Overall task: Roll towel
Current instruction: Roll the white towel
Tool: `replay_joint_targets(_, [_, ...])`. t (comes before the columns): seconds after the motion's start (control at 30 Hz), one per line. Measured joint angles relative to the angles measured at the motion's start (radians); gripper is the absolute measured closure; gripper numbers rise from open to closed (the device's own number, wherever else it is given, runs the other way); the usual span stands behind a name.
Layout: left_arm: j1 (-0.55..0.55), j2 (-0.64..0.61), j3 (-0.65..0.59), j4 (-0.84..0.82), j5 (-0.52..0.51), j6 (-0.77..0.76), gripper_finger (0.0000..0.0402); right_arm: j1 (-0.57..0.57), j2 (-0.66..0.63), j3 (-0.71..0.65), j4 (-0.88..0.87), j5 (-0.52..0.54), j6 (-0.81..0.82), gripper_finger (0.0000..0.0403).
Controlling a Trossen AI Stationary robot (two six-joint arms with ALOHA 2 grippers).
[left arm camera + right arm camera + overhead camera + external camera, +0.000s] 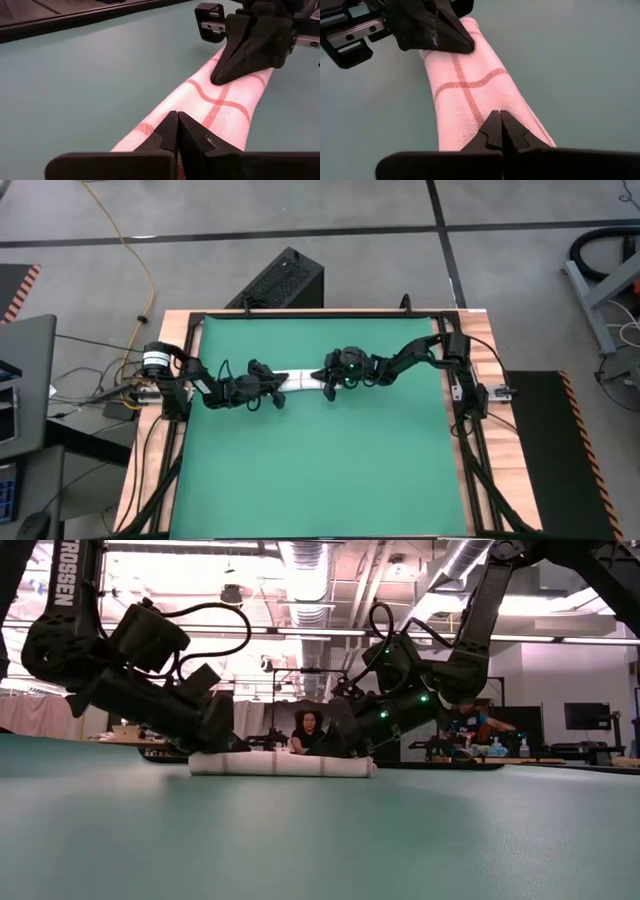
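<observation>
The towel (301, 379), white with thin red check lines, lies rolled into a long narrow roll on the green mat (320, 470), lengthwise from left to right. In the low view the towel (280, 764) rests on the mat along its whole underside. My left gripper (277, 392) is shut at the roll's left end, and my right gripper (328, 385) is shut at its right end. Each wrist view looks along the roll to the other gripper: the right gripper (218, 79) and the left gripper (468, 48). My left gripper presses its shut fingertips (465, 46) on the top of the roll's left end (470, 57). It comes slanting down from the table's left, along the roll. The roll stays flat on the mat. My right gripper presses its shut fingertips (220, 75) on the top of the roll's right end (212, 87). It comes slanting down from the table's right, along the roll, which lies on the mat.
The green mat covers most of the wooden table (145, 480), with open mat in front of and behind the roll. A black box (283, 280) stands beyond the far edge. A person (308, 730) sits in the room behind.
</observation>
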Motion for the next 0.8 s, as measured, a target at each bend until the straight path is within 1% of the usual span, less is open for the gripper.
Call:
replay_joint_targets(0.2, [0.028, 0.0, 0.013, -0.026, 0.095, -0.007, 0.0401, 0.001, 0.0, -0.001, -0.016, 0.001, 0.025, 0.0397])
replay_joint_targets(0.47, [0.024, 0.0, 0.015, -0.03, 0.13, -0.001, 0.0401, 0.014, -0.002, -0.011, -0.042, 0.003, 0.075, 0.0397])
replay_joint_targets(0.63, [-0.03, 0.0, 0.025, -0.04, 0.137, -0.02, 0.0402, 0.068, -0.005, -0.018, -0.058, 0.03, 0.091, 0.0397])
replay_joint_targets(0.73, [-0.085, 0.0, 0.036, -0.05, 0.137, -0.059, 0.0401, 0.104, -0.008, -0.018, -0.086, 0.058, 0.115, 0.0397])
replay_joint_targets(0.8, [-0.128, 0.0, 0.042, -0.056, 0.138, -0.08, 0.0401, 0.129, -0.009, -0.018, -0.097, 0.058, 0.129, 0.0397])
